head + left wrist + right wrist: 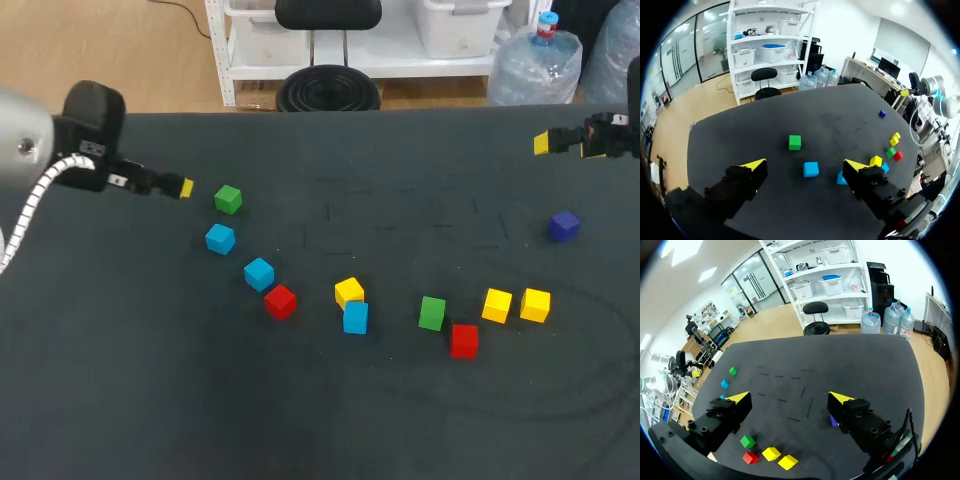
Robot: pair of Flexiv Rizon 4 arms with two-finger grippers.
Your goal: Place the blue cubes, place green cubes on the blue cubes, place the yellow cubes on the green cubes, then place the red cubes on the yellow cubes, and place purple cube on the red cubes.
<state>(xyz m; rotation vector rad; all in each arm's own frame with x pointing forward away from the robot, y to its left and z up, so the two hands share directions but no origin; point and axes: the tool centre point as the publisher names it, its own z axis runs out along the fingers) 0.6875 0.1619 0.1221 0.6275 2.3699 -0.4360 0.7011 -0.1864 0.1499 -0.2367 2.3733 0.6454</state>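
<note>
Across the dark table (pixel 150 400), eleven coloured cubes (pixel 349 291) lie scattered

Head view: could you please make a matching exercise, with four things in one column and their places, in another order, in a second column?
Things:
1. purple cube
2. left gripper
3. right gripper
4. left red cube

Places:
A. close beside a blue cube
B. near the far-left green cube
C. over the far right corner of the table
D. alone on the right, away from the other cubes

Pairs: 1-D, 2-B, 3-C, 4-A.
</note>
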